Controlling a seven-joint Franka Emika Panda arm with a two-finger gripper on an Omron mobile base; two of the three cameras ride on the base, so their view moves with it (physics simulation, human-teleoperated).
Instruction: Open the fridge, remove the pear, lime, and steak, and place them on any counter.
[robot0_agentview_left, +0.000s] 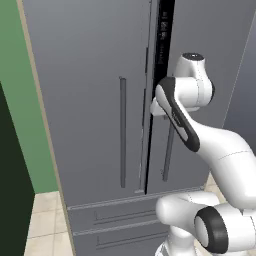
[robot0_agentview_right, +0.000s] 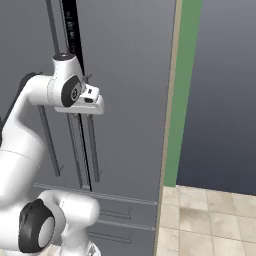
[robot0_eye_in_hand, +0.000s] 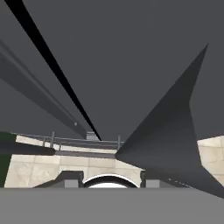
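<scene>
The grey fridge (robot0_agentview_left: 90, 75) (robot0_agentview_right: 130, 75) stands right in front of me with both doors closed. The pear, lime and steak are hidden behind the doors, and the counter is out of view. My hand (robot0_agentview_right: 89, 102) is pressed against the right door's bar handle (robot0_agentview_left: 167, 155) (robot0_agentview_right: 93, 150), just beside the black centre strip (robot0_agentview_left: 162, 40). In the hand view my gripper (robot0_eye_in_hand: 109, 178) looks down along the door, its fingertips (robot0_eye_in_hand: 69, 178) a moderate gap apart. The handle shows as a dark wedge (robot0_eye_in_hand: 175, 131) close above the right tip. Whether the jaws clasp it is unclear.
The left door's handle (robot0_agentview_left: 122, 130) hangs left of the seam. Two drawers (robot0_agentview_left: 115, 220) sit below the doors. A green wall (robot0_agentview_left: 20, 100) (robot0_agentview_right: 182, 75) flanks the fridge on both sides. Beige floor tiles (robot0_agentview_right: 210, 215) lie to the right, below a dark grey wall (robot0_agentview_right: 225, 100).
</scene>
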